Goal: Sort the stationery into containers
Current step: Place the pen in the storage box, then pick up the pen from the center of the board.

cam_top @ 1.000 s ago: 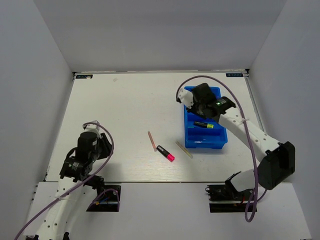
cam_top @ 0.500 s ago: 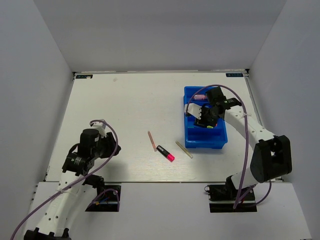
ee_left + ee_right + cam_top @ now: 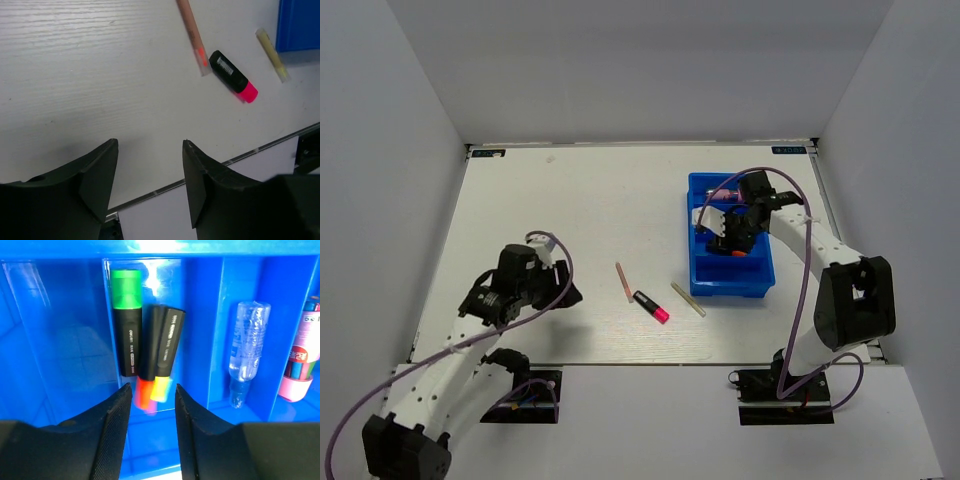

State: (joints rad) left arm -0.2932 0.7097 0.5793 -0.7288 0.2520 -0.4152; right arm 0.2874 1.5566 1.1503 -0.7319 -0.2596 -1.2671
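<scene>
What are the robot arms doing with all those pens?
They are sorting stationery into a blue tray. The right gripper hovers open and empty over a compartment holding the green highlighter, orange highlighter and yellow highlighter. A clear bottle and a pink tube lie in the next compartments. The left gripper hangs open above the table, where a pink highlighter and two thin sticks wait.

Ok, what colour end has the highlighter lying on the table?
Pink; the highlighter shows best in left wrist view.
</scene>
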